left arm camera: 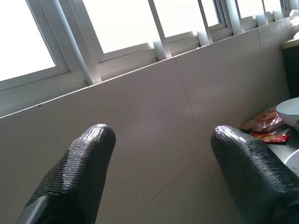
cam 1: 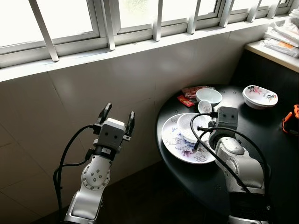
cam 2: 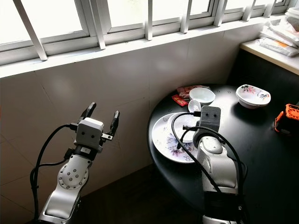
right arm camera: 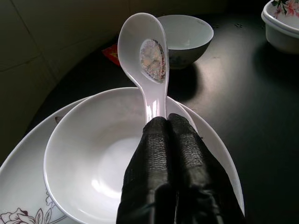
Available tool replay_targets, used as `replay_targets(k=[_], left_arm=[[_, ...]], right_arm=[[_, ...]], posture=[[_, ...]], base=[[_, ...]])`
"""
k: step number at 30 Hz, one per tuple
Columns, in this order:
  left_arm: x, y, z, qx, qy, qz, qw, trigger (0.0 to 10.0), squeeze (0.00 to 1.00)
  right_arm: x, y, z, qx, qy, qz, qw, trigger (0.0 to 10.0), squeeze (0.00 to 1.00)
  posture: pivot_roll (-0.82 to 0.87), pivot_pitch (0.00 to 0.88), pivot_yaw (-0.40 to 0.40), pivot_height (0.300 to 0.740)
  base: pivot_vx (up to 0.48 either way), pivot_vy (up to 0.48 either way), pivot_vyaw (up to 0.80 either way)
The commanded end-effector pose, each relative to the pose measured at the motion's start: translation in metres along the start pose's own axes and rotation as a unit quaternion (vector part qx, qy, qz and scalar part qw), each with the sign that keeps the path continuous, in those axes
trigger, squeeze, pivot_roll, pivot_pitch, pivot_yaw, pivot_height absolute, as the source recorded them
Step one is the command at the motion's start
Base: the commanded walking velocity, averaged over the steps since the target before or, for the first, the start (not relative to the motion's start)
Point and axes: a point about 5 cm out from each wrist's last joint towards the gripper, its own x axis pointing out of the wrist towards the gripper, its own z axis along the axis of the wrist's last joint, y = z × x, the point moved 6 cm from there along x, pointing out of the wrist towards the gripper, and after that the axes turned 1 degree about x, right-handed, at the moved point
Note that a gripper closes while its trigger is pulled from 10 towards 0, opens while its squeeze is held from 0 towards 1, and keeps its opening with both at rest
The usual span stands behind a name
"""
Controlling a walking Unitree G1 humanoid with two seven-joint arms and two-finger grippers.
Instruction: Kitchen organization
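Note:
My right gripper (right arm camera: 167, 122) is shut on the handle of a white ceramic spoon (right arm camera: 145, 56), held just above a white bowl (right arm camera: 93, 158). That bowl (cam 1: 192, 126) rests on a large flower-patterned plate (cam 1: 180, 147) at the near-left edge of the round black table (cam 1: 261, 140). The spoon's scoop (cam 1: 204, 107) points toward a small white bowl (cam 1: 209, 96) farther back. My left gripper (cam 1: 117, 116) is raised off to the left of the table, open, facing the tiled wall with nothing between its fingers (left arm camera: 79, 172).
A flowered bowl (cam 1: 259, 96) sits at the table's far right, red snack packets (cam 1: 189, 95) lie behind the small bowl, and an orange object (cam 1: 290, 120) is at the right edge. A counter with wrapped packs (cam 1: 280, 39) stands behind. The barred window (cam 1: 107, 23) tops the tiled wall.

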Motion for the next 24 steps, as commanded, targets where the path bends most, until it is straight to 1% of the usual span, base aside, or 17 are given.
replay_targets(k=[1, 4, 5, 6, 9, 12, 13, 14, 16, 17, 23, 24], left_arm=[[0.0, -0.001, -0.005, 0.001, 0.011, 0.0, 1.0, 10.0, 0.0], [0.0, 0.0, -0.005, 0.001, 0.011, 0.0, 1.0, 10.0, 0.0], [0.0, 0.0, -0.005, 0.001, 0.011, 0.0, 1.0, 10.0, 0.0], [0.0, 0.0, -0.005, 0.001, 0.011, 0.0, 1.0, 10.0, 0.0], [0.0, 0.0, -0.004, 0.001, 0.01, 0.001, 1.0, 10.0, 0.0], [0.0, 0.001, -0.004, 0.001, 0.01, 0.002, 1.0, 10.0, 0.0], [0.0, 0.001, -0.004, 0.001, 0.01, 0.003, 1.0, 10.0, 0.0], [0.0, 0.001, -0.004, 0.001, 0.01, 0.003, 1.0, 10.0, 0.0], [0.001, 0.002, -0.004, 0.002, 0.01, 0.004, 1.0, 10.0, 0.0], [0.001, 0.002, -0.004, 0.003, 0.01, 0.004, 1.0, 10.0, 0.0], [0.001, 0.003, -0.004, 0.004, 0.01, 0.006, 1.0, 10.0, 0.0], [0.001, 0.003, -0.004, 0.004, 0.01, 0.006, 1.0, 10.0, 0.0]], right_arm=[[-0.003, 0.002, 0.014, 0.016, -0.031, 0.006, 0.999, 0.0, 0.0], [-0.007, 0.01, 0.028, 0.025, -0.068, 0.027, 0.997, 0.0, 0.0], [-0.007, 0.01, 0.028, 0.025, -0.068, 0.027, 0.997, 0.0, 0.0], [-0.012, 0.018, 0.038, 0.016, -0.1, 0.051, 0.994, 0.0, 0.0], [-0.016, 0.023, 0.041, -0.003, -0.116, 0.064, 0.991, 0.0, 0.0], [-0.019, 0.032, 0.042, -0.023, -0.13, 0.084, 0.988, 0.0, 0.0], [-0.021, 0.034, 0.042, -0.034, -0.137, 0.087, 0.986, 0.0, 0.0], [-0.021, 0.034, 0.042, -0.034, -0.137, 0.087, 0.986, 0.0, 0.0], [-0.022, 0.039, 0.041, -0.07, -0.147, 0.092, 0.982, 0.0, 0.0], [-0.023, 0.04, 0.04, -0.079, -0.148, 0.092, 0.981, 0.0, 0.0], [-0.027, 0.049, 0.042, -0.12, -0.17, 0.109, 0.972, 0.0, 0.0], [-0.027, 0.049, 0.042, -0.12, -0.171, 0.111, 0.972, 0.0, 0.0]], posture=[[0.08, 0.0, -0.044, 0.74], [0.08, 0.0, -0.042, 0.74], [0.08, 0.0, -0.042, 0.74], [0.08, 0.0, -0.042, 0.74], [0.08, 0.0, -0.042, 0.74], [0.08, 0.0, -0.042, 0.74], [0.08, 0.0, -0.041, 0.74], [0.08, 0.0, -0.041, 0.74], [0.08, 0.0, -0.041, 0.74], [0.08, 0.0, -0.041, 0.74], [0.08, 0.0, -0.041, 0.74], [0.08, 0.0, -0.041, 0.74]], base=[[0.0, 0.0, 0.0], [0.0, 0.0, 0.0], [0.0, 0.0, 0.0], [0.0, 0.0, 0.0], [0.0, 0.0, 0.0], [0.0, 0.0, 0.0], [0.0, 0.0, 0.8], [0.0, 0.0, 0.8], [0.0, 0.0, 0.8], [0.0, 0.0, 0.8], [0.0, 0.0, 0.8], [0.0, 0.0, 0.8]])
